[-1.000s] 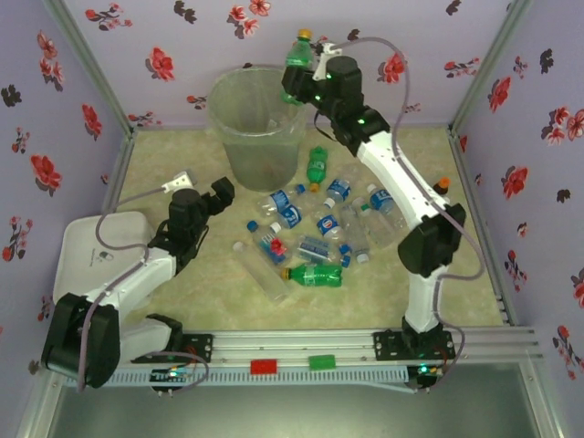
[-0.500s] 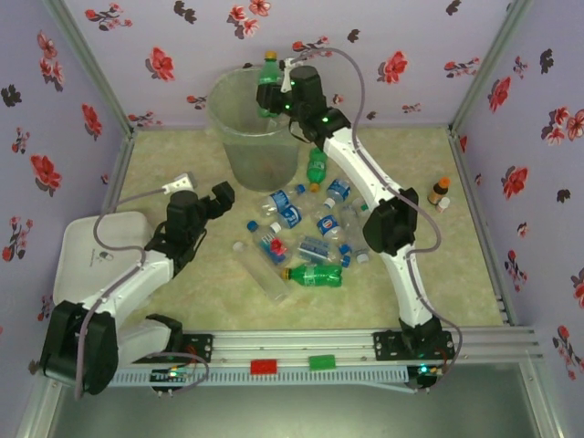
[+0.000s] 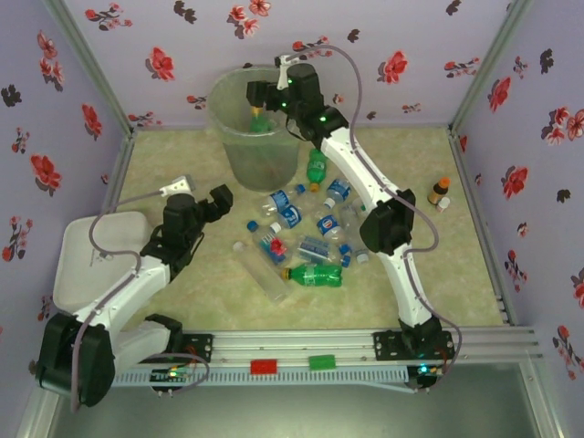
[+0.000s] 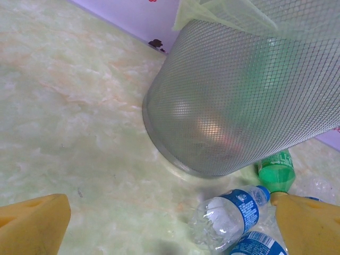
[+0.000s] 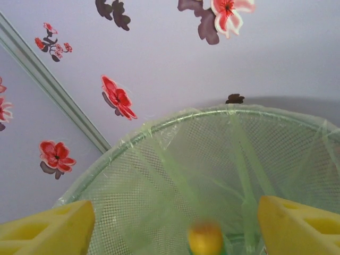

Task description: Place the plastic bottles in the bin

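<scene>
Right tool (image 5: 171, 227) hangs over the mouth of the bin (image 3: 230, 146), and my worry from here is the way out. The clear liner (image 5: 159, 139) is draped loosely over the rim just beneath the fingers, so I judge that a careless retreat could hook it, drag it up or rock the bin. A green bottle (image 5: 204, 240) sits below and between the fingers, cap up and inside the rim as far as I can tell. If it catches the liner or the wall, it might hang there rather than settle. On the other side, the left tool (image 4: 170, 226) hovers low over the counter (image 4: 69, 106) near the bin's base, with a clear blue-labelled bottle (image 4: 228, 211) and a second green bottle (image 4: 277, 171) just ahead. Round bottles roll, so a glancing approach could push them against the bin wall or shove the bin itself. The other plastic bottles (image 3: 310, 235) lie heaped mid-counter. As for the tools, the right one stands wide, its pads touching nothing, and the left is likewise spread wide and empty.
</scene>
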Controlling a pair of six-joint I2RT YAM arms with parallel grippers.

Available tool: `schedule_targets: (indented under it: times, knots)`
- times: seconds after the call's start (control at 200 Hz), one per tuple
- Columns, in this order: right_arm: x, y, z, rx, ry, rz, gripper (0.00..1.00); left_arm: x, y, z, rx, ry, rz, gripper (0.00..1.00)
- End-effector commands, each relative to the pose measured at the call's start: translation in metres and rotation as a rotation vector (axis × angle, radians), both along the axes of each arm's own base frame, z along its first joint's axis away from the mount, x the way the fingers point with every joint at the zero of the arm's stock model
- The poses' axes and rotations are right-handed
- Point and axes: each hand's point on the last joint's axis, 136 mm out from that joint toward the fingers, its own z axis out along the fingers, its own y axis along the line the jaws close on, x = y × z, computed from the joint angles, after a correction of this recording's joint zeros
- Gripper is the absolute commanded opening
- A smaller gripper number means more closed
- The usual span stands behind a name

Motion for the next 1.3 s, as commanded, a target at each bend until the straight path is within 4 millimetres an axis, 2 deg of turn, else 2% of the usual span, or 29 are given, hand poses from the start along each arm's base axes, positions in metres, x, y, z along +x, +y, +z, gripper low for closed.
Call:
schedule_targets:
  times: [0.0,0.11,0.225,0.295,0.335,0.365,0.41,0.52,0.67,0.81,0.95,1.115,1.295]
  knots:
    - [-0.019,-0.010,0.057,0.027,-0.099,-0.002,0.83,-0.004,0.003,0.000,0.006,0.005,-0.006,1.00]
    - [-0.035,-0.022,0.079,0.024,-0.124,-0.003,0.86,-0.007,-0.001,-0.001,-0.005,0.019,-0.022,1.00]
    - [-0.053,-0.038,0.088,0.020,-0.127,-0.020,0.87,-0.011,-0.006,-0.005,-0.019,0.052,-0.045,1.00]
    - [-0.065,-0.049,0.086,0.012,-0.119,-0.036,0.89,-0.015,-0.012,-0.009,-0.026,0.078,-0.071,1.00]
    - [-0.072,-0.056,0.083,0.003,-0.113,-0.043,0.92,-0.018,-0.017,-0.011,-0.024,0.098,-0.091,1.00]
    - [-0.077,-0.061,0.081,-0.004,-0.104,-0.051,0.99,-0.021,-0.020,-0.014,-0.018,0.116,-0.103,1.00]
    - [-0.085,-0.070,0.077,-0.017,-0.093,-0.068,1.00,-0.027,-0.026,-0.016,-0.006,0.144,-0.124,1.00]
    - [-0.103,-0.095,0.057,-0.051,-0.048,-0.124,0.99,-0.043,-0.040,-0.027,0.022,0.218,-0.176,1.00]
    - [-0.126,-0.129,0.020,-0.090,0.009,-0.214,1.00,-0.073,-0.055,-0.047,0.057,0.329,-0.236,1.00]
    - [-0.145,-0.159,-0.023,-0.121,0.067,-0.299,1.00,-0.105,-0.067,-0.063,0.092,0.431,-0.296,1.00]
    - [-0.161,-0.180,-0.065,-0.168,0.131,-0.356,1.00,-0.132,-0.081,-0.074,0.107,0.504,-0.351,1.00]
    - [-0.174,-0.198,-0.107,-0.167,0.216,-0.419,1.00,-0.153,-0.093,-0.092,0.118,0.584,-0.377,1.00]
    - [-0.177,-0.190,-0.116,-0.060,0.232,-0.392,1.00,-0.156,-0.097,-0.111,0.146,0.658,-0.356,1.00]
